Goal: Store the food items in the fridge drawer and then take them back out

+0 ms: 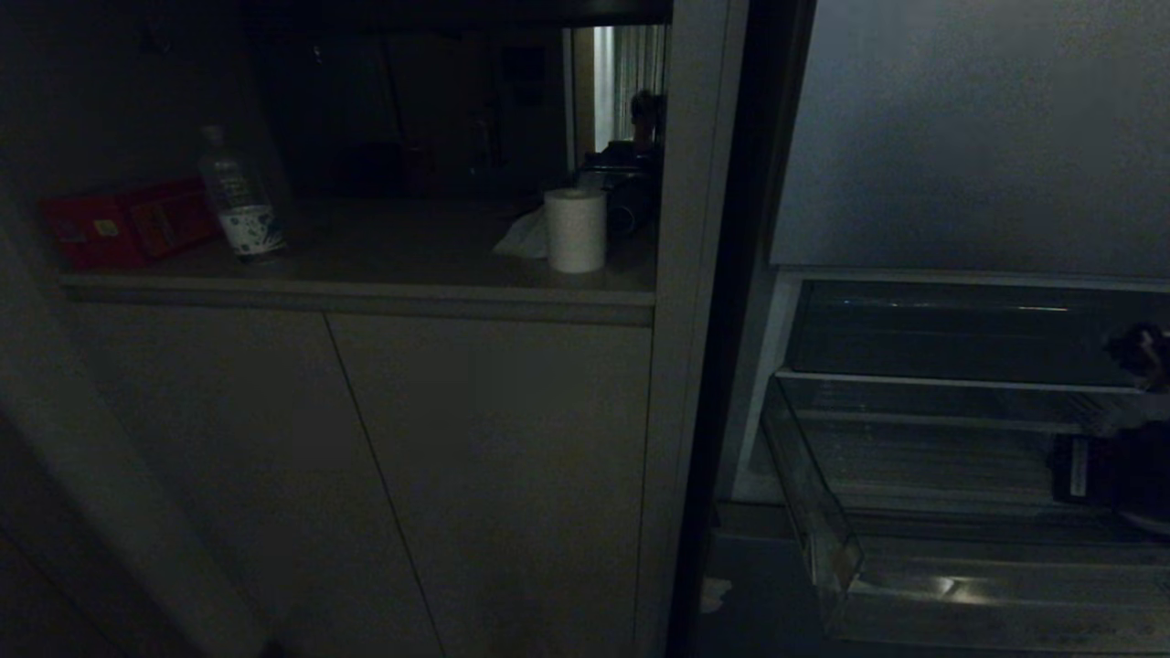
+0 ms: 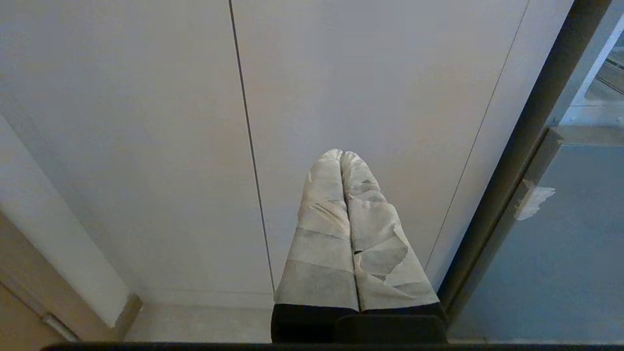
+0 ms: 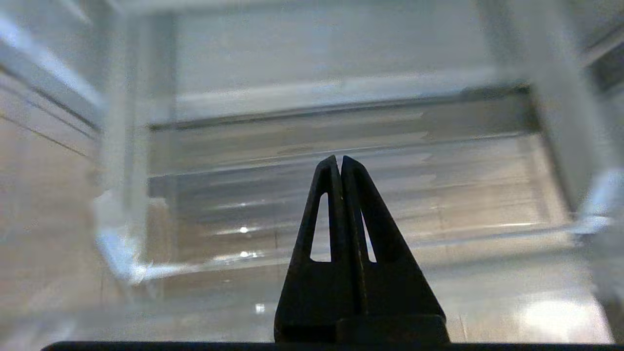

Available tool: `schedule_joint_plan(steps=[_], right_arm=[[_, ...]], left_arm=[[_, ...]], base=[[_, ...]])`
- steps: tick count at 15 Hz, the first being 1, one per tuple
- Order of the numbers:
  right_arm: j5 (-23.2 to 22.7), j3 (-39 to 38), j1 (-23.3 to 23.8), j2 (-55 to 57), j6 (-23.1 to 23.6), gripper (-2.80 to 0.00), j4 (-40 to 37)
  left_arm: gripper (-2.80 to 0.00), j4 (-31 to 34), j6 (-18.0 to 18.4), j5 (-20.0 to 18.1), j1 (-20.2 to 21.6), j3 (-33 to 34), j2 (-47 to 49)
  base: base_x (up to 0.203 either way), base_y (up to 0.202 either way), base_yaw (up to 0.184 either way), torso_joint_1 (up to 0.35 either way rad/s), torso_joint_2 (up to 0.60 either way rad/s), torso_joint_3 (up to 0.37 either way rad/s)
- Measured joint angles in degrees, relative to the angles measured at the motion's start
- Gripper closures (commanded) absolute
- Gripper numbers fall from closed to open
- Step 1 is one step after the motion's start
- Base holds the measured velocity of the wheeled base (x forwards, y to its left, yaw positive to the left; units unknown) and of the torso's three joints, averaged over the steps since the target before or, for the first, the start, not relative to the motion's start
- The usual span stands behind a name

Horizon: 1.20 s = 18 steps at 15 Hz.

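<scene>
Both of your grippers have their fingers pressed together with nothing between them. Your right gripper has its black fingers closed tip to tip, pointing into the clear fridge drawer, which stands pulled out with its ribbed floor showing; in the head view the right arm shows dark at the right edge over that drawer. You can see no food items in any view. Your left gripper, its fingers wrapped in pale tape, hangs closed before the cabinet doors. On the counter stand a water bottle, a paper roll and a red package.
</scene>
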State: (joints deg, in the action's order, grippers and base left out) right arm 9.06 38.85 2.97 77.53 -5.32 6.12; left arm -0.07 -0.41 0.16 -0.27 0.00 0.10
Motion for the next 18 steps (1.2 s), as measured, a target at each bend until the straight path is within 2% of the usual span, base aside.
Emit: schedule_joint_plan(steps=[4, 8, 10, 14, 18], right_arm=[[-1.21, -9.36, -0.14, -21.12, 3.76, 0.00, -1.22], [-5.34, -26.91, -0.21, -45.39, 6.52, 0.00, -2.26], [-7.77, -33.29, -0.66, -55.48, 7.23, 0.00, -5.47], [-10.39, -36.52, -2.17, -71.83, 12.73, 0.00, -10.10], [-10.70, -38.51, -2.67, -76.63, 12.55, 0.00, -6.50]], left_arm=[[0.00, 0.00, 0.00, -0.01, 0.00, 0.00, 0.00], [0.00, 0.00, 0.00, 0.00, 0.00, 0.00, 0.00], [0.00, 0.00, 0.01, -0.06, 0.02, 0.00, 0.00], [0.00, 0.00, 0.09, -0.09, 0.02, 0.00, 0.00], [0.00, 0.00, 0.09, -0.06, 0.00, 0.00, 0.00]], base=[[0.000, 0.000, 0.000, 0.000, 0.00, 0.000], [0.000, 0.000, 0.000, 0.000, 0.00, 0.000], [0.000, 0.000, 0.000, 0.000, 0.00, 0.000], [0.000, 0.000, 0.000, 0.000, 0.00, 0.000], [0.000, 0.000, 0.000, 0.000, 0.00, 0.000]])
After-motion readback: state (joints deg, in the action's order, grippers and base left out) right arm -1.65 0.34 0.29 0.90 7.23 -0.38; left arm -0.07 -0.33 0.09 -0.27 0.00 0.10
